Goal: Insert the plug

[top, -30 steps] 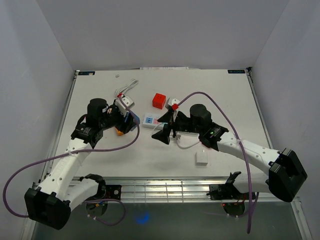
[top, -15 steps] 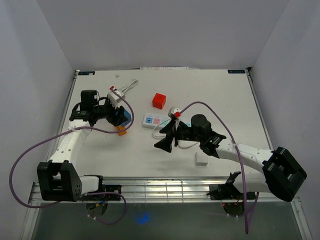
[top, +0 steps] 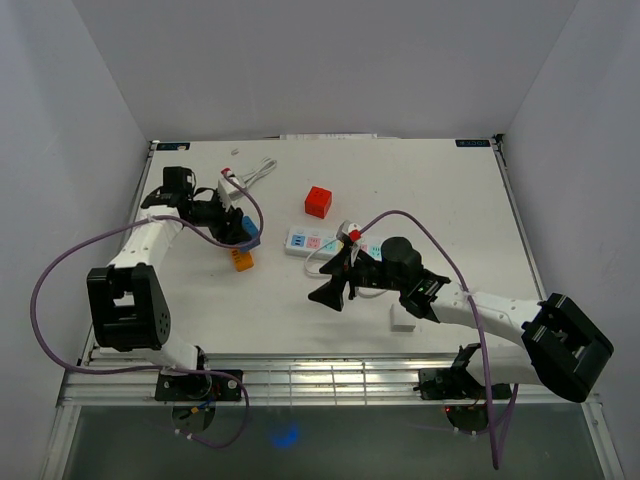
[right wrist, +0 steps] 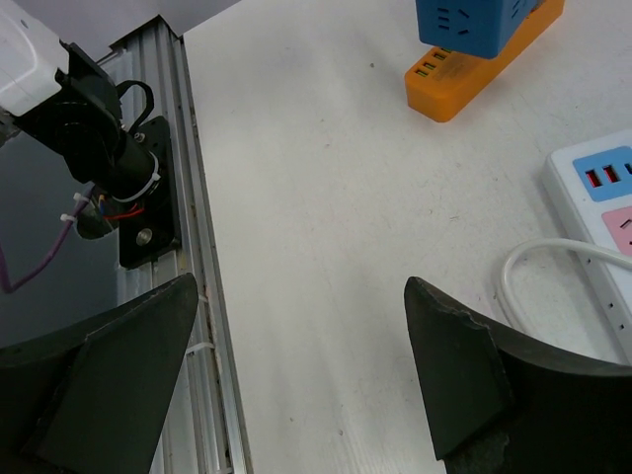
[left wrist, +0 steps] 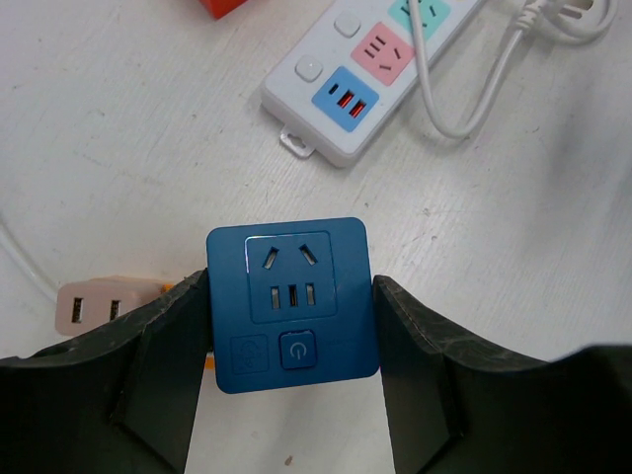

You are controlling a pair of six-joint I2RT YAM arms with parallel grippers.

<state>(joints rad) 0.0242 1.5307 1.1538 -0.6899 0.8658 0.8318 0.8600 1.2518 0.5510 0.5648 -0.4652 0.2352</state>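
A: Where the overhead view puts the left gripper (top: 240, 228) at upper left, is its load clear?
B: Too small. The right gripper (top: 332, 285) gapes empty mid-frame, below the power strip (top: 310, 241).
A: Left wrist?
B: That gripper clamps a blue socket cube (left wrist: 291, 301); the white plug (left wrist: 571, 10) is cropped at top right.
A: Right wrist?
B: Jaws wide; cube cut off at the top.

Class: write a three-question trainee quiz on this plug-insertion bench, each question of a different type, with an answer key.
1. True or false: the left gripper clamps the blue square socket block by two opposite sides.
2. The USB section of the white power strip is coloured: A blue, B pink, C orange.
3. Fill in: the right gripper is ____, holding nothing.
Key: 1 true; 2 A; 3 open.
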